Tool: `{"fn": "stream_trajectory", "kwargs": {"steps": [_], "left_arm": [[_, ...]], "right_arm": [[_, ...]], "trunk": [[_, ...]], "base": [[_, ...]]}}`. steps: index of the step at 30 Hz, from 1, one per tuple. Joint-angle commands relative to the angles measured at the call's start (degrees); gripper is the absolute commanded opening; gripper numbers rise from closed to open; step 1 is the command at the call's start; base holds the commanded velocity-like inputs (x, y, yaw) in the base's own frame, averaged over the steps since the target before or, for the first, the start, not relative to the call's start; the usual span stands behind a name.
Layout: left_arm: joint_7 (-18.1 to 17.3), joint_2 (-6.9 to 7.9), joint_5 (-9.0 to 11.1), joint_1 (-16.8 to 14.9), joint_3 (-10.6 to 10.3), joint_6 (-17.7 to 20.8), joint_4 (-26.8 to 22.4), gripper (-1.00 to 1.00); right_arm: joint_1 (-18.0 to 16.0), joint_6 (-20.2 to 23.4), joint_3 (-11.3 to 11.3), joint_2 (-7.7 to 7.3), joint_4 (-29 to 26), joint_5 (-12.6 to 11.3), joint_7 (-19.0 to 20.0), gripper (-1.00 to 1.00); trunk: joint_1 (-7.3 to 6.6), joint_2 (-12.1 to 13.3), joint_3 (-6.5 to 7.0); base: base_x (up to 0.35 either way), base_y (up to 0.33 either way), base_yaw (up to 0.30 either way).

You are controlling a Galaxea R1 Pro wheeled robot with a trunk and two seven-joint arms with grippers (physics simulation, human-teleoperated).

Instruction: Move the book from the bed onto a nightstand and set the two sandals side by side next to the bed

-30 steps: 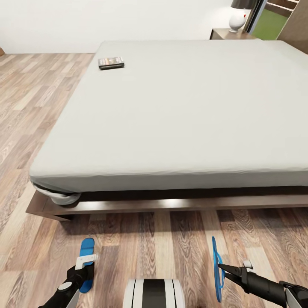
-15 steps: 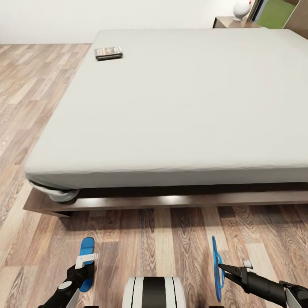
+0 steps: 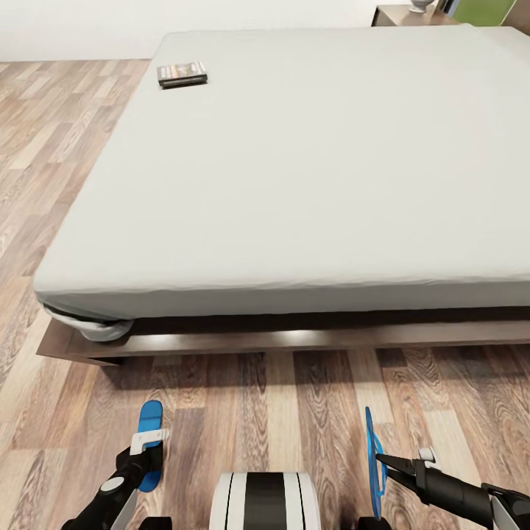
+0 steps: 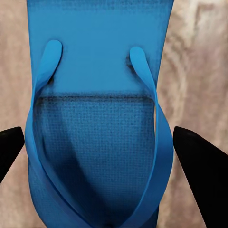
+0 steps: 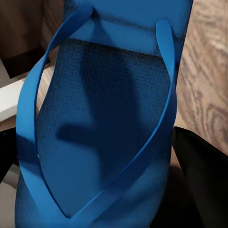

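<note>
Item one, nearest: my left pincer (image 3: 145,450) is hanging low over the wood-plank floor (image 3: 294,412), and I am gripping the left sandal (image 3: 149,442) across its width; in the left wrist view the sandal (image 4: 95,118) is lying flat between my two dark fingertips (image 4: 197,161), sole parallel to the floor, straps up. Item two, level with it: my right pincer (image 3: 383,461) is clamping the right sandal (image 3: 373,460), which is standing on edge, thin blue profile toward the head camera, long axis pointing toward the bed (image 3: 309,169); the right wrist view is showing its strapped face (image 5: 99,118) close up. Both sandals are running the same way, heel ends toward the bed frame, but they are well apart, one on each side of my trunk (image 3: 265,504), so I am judging the coming move to turn on closing that gap: the right one needs rolling flat and both need setting down beside each other near the frame. Item three, beyond: the dark wooden frame and pale mattress are spanning the middle ground. Item four, far: the book (image 3: 182,73) is resting on the mattress by its far left corner, on my left arm's side, not yet moved. Item five, farthest: a nightstand (image 3: 405,15) is showing at the far right corner of the bed.
</note>
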Motion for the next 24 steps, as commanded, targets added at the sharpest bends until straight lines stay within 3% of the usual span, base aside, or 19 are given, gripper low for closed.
{"fn": "stream_trajectory", "kwargs": {"steps": [1, 6, 10, 18, 24], "left_arm": [[0.1, -0.02, -0.5, 0.1, 0.4, -0.2, 2.9, -1.0], [0.1, -0.03, -0.5, 0.1, 0.4, -0.2, 2.9, -1.0], [0.1, -0.04, -0.5, 0.1, 0.5, -0.2, 2.9, -1.0], [0.1, -0.04, -0.5, 0.1, 0.5, -0.2, 2.9, -1.0], [0.1, -0.05, -0.5, 0.1, 0.5, -0.1, 2.9, -1.0]], "right_arm": [[0.0, 0.5, 0.0, -0.01, 0.0, -0.2, 0.1, -1.0], [0.0, 0.5, 0.0, -0.01, 0.0, -0.2, 0.1, -1.0], [0.0, 0.5, 0.0, -0.01, 0.0, -0.2, 0.1, -1.0], [0.0, 0.5, 0.0, -0.01, 0.0, -0.2, 0.1, -1.0], [0.0, 0.5, 0.0, -0.01, 0.0, -0.2, 0.1, -1.0]], "trunk": [[0.04, 0.0, -0.03], [0.04, 0.0, -0.03], [-0.07, 0.1, 0.85], [-0.07, 0.1, 0.85], [-0.22, 0.1, 2.18]], "base": [[0.0, 0.0, 0.0], [0.0, 0.0, 0.0], [0.0, 0.0, 0.0], [0.0, 0.0, 0.0], [0.0, 0.0, 0.0]]}}
